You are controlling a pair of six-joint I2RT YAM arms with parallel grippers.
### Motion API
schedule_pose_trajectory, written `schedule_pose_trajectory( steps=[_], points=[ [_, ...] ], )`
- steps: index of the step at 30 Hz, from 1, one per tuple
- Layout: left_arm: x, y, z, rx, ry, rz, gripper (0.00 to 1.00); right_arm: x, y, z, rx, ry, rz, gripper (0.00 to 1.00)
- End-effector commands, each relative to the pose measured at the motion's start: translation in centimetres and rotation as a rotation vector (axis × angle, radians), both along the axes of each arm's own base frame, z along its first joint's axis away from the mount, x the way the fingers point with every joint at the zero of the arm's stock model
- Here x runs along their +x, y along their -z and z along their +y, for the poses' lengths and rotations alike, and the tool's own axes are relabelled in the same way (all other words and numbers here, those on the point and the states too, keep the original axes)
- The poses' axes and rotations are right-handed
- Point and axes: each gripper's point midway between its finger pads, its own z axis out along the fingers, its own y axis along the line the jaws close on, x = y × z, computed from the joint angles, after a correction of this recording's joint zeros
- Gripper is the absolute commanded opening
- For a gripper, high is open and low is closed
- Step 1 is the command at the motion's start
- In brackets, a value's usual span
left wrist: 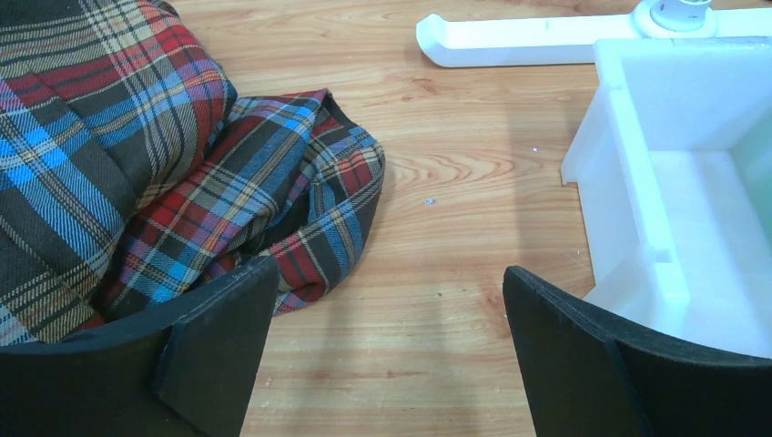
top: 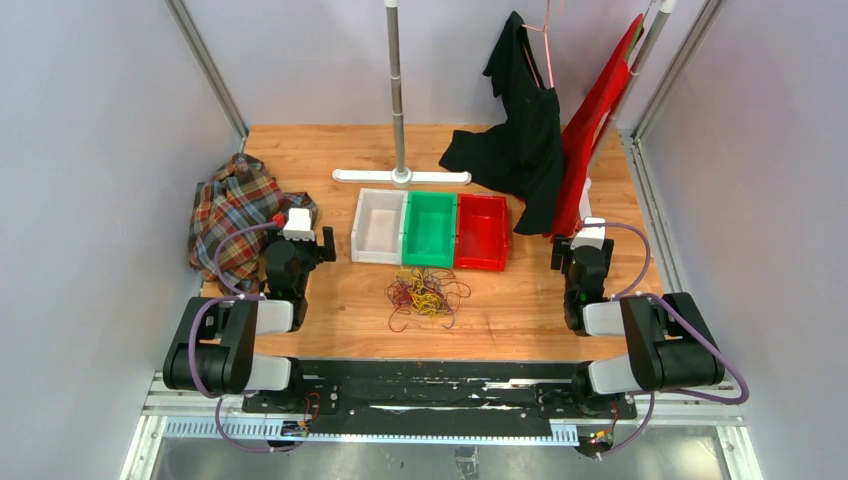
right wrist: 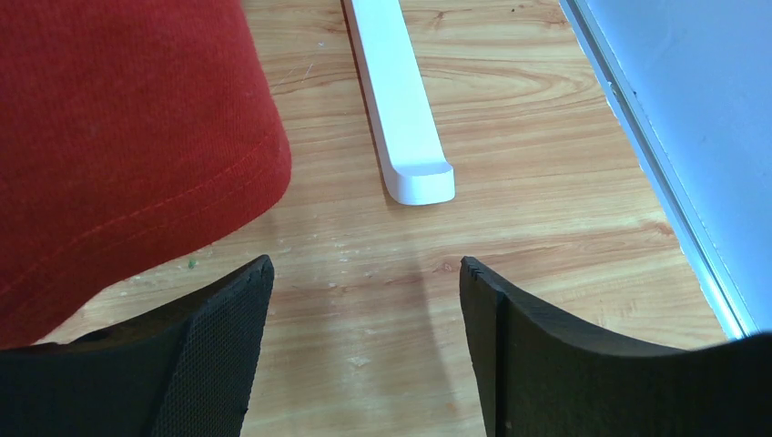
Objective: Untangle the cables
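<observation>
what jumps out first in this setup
A white bin, green bin and red bin sit in a row mid-table, with a tangle of cables just in front. A plaid cloth lies at the left edge; a black garment and a red garment hang back right.

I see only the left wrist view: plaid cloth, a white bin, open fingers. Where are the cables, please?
Observer: The cables lie in one tangled heap on the table, just in front of the green bin.
Operator: Is the right gripper near them?
Observer: No. The right gripper is open, off to the heap's right, beside a red cloth.
Operator: Is anything in the coloured bins?
Observer: The green bin and the red bin look empty from above.
</observation>
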Motion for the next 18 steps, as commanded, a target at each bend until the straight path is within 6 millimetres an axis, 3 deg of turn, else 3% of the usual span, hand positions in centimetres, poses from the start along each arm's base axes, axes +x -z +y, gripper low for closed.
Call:
schedule_pose_trajectory(
  steps=[1,10,14,18],
  points=[
    [0.2,-0.9,0.6,-0.003,-0.024,-0.044,0.98,0.8,-1.5,-1.0,-0.020,0.037,-0.051,0.75],
    [0.3,-0.9,0.4,-0.002,-0.017,-0.045,0.98,0.9,-1.5,-1.0,-0.017,0.038,-0.048,0.75],
    [0.2,-2.2,0.1,0.007,0.007,-0.070,0.98,0.3,-3.1,-0.7,-0.039,0.026,-0.122,0.75],
    [0.4,-4.1,-0.7,0.041,0.067,0.010,0.98,-1.0,-5.1,-1.6,-0.042,0.149,-0.105,0.75]
  ],
)
